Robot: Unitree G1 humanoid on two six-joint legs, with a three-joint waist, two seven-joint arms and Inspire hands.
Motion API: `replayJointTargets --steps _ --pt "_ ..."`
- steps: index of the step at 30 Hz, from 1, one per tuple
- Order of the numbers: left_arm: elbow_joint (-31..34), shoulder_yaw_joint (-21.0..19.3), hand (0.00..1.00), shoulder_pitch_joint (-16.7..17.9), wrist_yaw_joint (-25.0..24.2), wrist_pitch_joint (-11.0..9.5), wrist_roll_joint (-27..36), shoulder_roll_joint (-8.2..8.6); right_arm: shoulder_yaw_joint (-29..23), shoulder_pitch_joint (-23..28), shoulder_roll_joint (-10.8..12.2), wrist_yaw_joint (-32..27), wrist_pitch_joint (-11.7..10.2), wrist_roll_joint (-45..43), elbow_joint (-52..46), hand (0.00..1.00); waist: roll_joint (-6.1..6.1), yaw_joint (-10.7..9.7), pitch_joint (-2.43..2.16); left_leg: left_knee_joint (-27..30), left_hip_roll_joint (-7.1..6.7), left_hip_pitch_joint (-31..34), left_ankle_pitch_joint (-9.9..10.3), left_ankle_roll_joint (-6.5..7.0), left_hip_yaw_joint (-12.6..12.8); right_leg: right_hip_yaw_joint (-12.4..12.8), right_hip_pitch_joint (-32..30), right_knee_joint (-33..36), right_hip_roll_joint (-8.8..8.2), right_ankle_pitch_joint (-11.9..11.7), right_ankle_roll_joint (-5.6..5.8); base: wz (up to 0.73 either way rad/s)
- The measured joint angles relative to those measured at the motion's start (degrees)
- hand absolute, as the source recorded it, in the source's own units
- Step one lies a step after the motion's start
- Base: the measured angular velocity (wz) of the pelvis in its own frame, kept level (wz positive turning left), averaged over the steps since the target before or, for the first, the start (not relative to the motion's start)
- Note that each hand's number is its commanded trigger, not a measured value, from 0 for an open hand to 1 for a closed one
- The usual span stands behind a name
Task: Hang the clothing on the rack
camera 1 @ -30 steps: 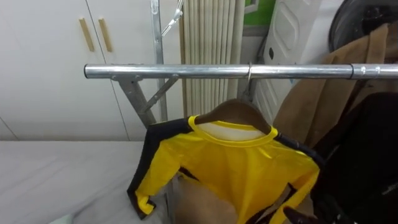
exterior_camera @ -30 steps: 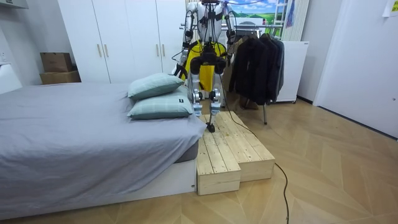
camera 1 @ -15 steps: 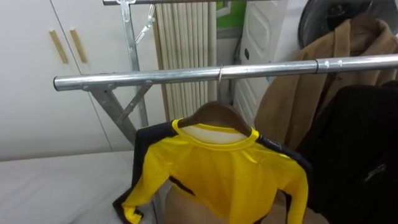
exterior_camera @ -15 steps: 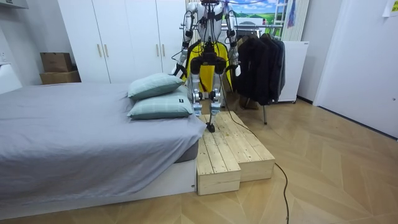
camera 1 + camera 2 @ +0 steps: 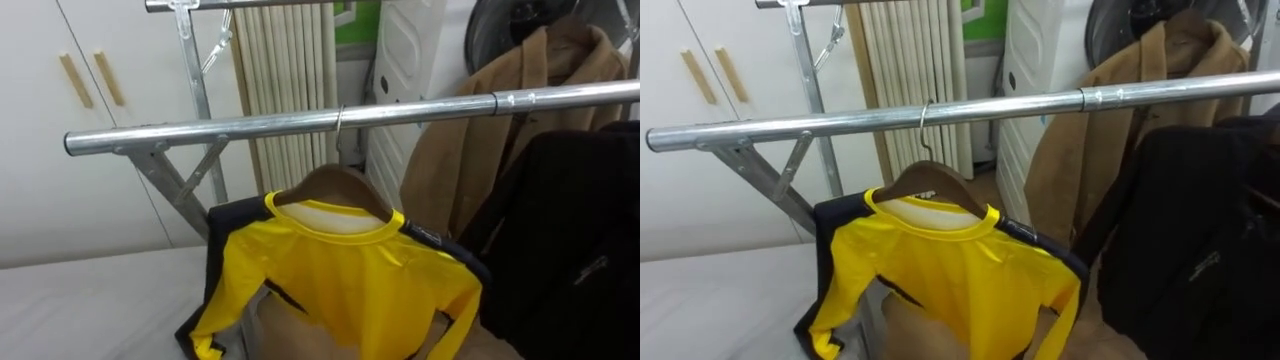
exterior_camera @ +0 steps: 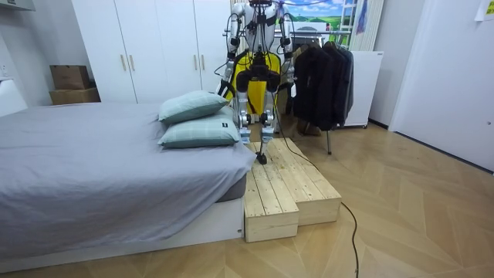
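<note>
the grey bed (image 6: 93, 170) takes up the room view's left and the white wardrobe (image 5: 60, 130) stands in the upper left of the head view. i'm stood on the wooden platform (image 6: 282, 185) at the bed's far corner, which i judge is there to bring me up to rail height

the steel rail (image 5: 250, 125) crosses the frame from left to right. a dark jacket (image 5: 570, 250) and a tan coat (image 5: 480, 150) crowd its right end, so the bare left stretch is the sensible place for a new garment

that is where the task's thing is – the yellow shirt (image 5: 340, 280) with dark side panels, at lower centre, sits on a wooden hanger (image 5: 335, 190) whose wire hook (image 5: 340, 120) is over the rail. the rail seems to carry its weight, so i'd call this piece hung. it sits a little askew, the right shoulder lower and the left sleeve trailing towards the bottom edge

whether my left hand and right hand are released, clenched or grasping something i cannot tell

writing – a small pale mark on the shirt's right shoulder is too small to read, and i can read none elsewhere
</note>
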State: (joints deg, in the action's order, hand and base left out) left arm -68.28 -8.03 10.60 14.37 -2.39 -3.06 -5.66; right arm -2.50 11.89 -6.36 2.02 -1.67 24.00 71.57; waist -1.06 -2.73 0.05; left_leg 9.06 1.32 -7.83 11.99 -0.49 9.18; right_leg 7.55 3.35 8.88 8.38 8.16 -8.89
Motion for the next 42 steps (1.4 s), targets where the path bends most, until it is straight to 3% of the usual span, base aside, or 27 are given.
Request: replayJointTargets --steps 11,15,42 --pt "0.23 0.38 0.00 -0.15 -0.34 0.70 -2.86 0.13 0.14 -2.09 0.05 -5.08 0.53 -9.45 -0.22 0.00 0.32 0.13 0.27 -0.44 -0.04 0.11 0.00 0.00 -1.03 -0.33 -0.23 -0.12 0.05 0.01 0.01 0.01" --pt "0.16 2.66 0.00 -0.91 -0.34 0.68 -3.38 0.15 0.61 -4.08 0.05 -7.30 0.45 -13.40 -0.25 0.00 0.35 0.23 0.32 -0.41 -0.06 0.32 0.00 0.00 -1.85 -0.39 -0.39 -0.14 0.07 0.02 0.01 0.00" --pt "0.15 2.69 0.00 -2.56 -1.78 0.29 -3.36 0.57 1.24 -4.91 0.25 -11.87 -0.27 -17.97 -1.78 0.00 0.52 0.27 0.18 -0.43 -0.05 0.12 0.00 0.01 -1.78 -0.13 -0.27 -0.10 0.10 0.01 0.01 0.00"
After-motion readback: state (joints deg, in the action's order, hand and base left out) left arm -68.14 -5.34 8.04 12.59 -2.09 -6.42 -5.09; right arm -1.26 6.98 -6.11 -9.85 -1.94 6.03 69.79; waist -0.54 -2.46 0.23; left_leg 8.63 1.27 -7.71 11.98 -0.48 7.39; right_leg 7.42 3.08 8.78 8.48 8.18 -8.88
